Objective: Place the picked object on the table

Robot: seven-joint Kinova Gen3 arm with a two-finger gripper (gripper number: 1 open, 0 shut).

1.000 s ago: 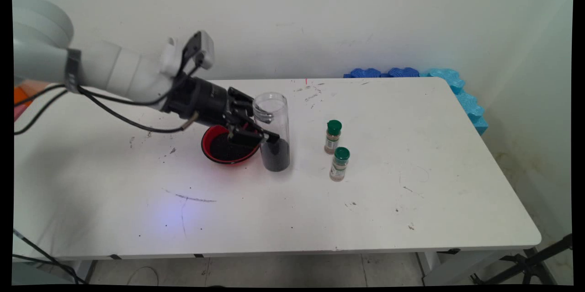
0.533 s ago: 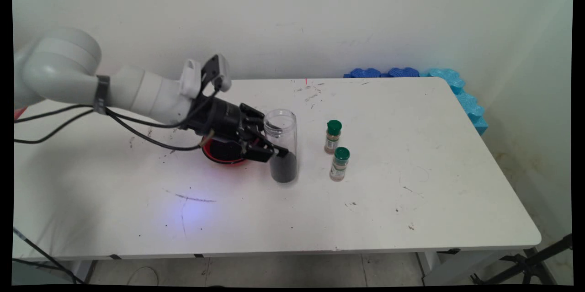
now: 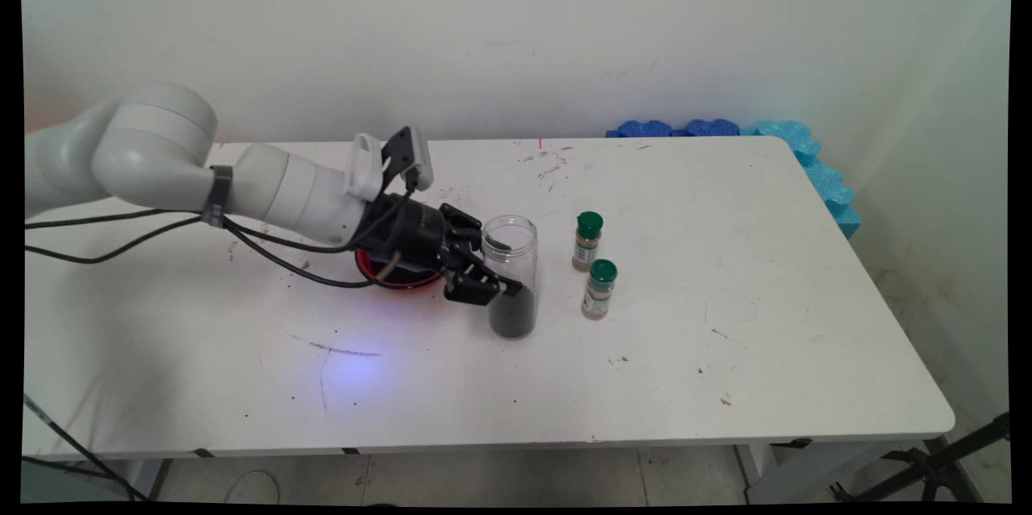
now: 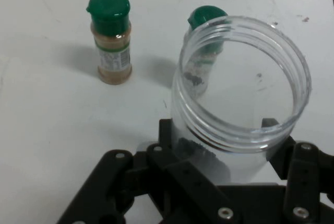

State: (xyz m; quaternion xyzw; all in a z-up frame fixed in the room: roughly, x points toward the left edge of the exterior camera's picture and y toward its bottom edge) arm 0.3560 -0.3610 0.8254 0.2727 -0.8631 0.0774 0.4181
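A clear plastic jar (image 3: 511, 275) with a dark fill in its lower part stands upright on the white table (image 3: 726, 370), its mouth open. My gripper (image 3: 501, 267) is shut on the jar from the left, fingers clasping its sides. In the hand view the jar (image 4: 241, 98) fills the right half, with my gripper (image 4: 224, 153) around its lower body. A red bowl (image 3: 395, 273) with dark contents sits just behind my wrist, mostly hidden by it. Two small spice bottles with green caps stand right of the jar: one farther (image 3: 588, 241), one nearer (image 3: 599, 289).
Blue foam pieces (image 3: 726, 129) lie along the table's back right corner and edge. Dark specks and scuffs mark the tabletop. Black cables (image 3: 121, 233) hang from the arm on the left. In the hand view one spice bottle (image 4: 109, 37) stands clear, the other (image 4: 204, 46) shows through the jar.
The arm has carried the jar rightward and toward the near side, away from the red bowl, and lowered it to the table. It is closer to the spice bottles.
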